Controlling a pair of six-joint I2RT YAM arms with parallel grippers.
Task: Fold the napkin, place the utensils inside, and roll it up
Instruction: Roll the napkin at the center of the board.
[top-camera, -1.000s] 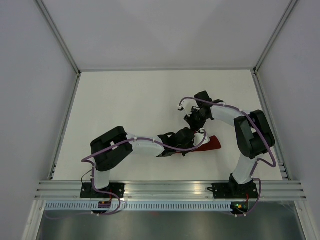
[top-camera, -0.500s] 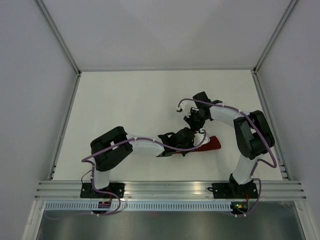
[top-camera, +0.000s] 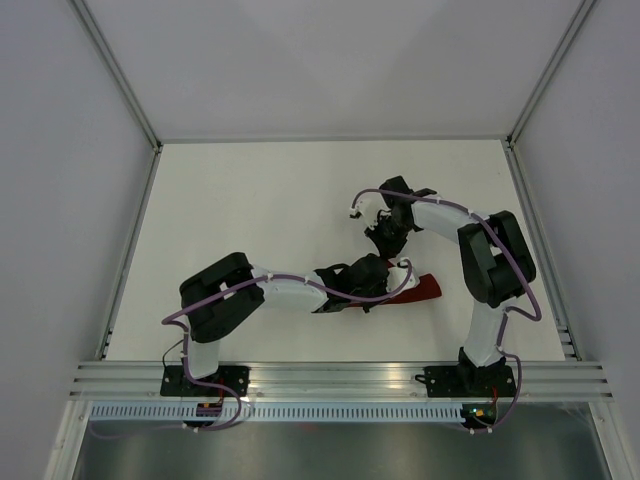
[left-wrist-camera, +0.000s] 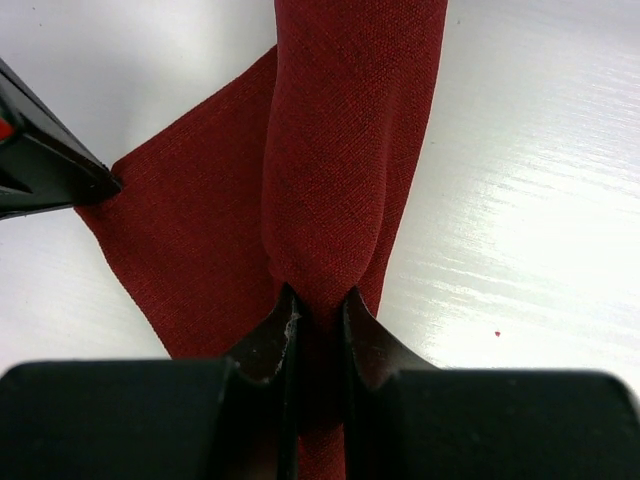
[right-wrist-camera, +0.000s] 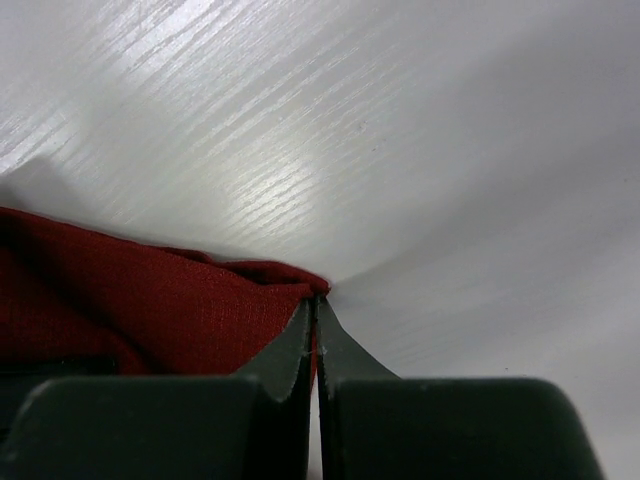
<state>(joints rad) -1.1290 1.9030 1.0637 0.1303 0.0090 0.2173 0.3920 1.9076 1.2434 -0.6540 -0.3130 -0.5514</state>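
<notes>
Napkin (top-camera: 425, 287), dark red cloth, rolled into a narrow tube, with one loose triangular flap spread flat at centre left of the left wrist view; lies on the white table (top-camera: 250, 200), right of centre in the overhead view, between the two arms. Left gripper (left-wrist-camera: 318, 305): fingers clamped on the near end of the roll, low in its frame. Right gripper (right-wrist-camera: 316, 300): fingers pressed together, tips at the flap's corner; whether cloth is caught between them cannot be told

table (top-camera: 250, 200): white, faint wood grain | walls (top-camera: 60, 150): pale grey panels | near rail (top-camera: 340, 375): metal, perhaps aluminium
</notes>
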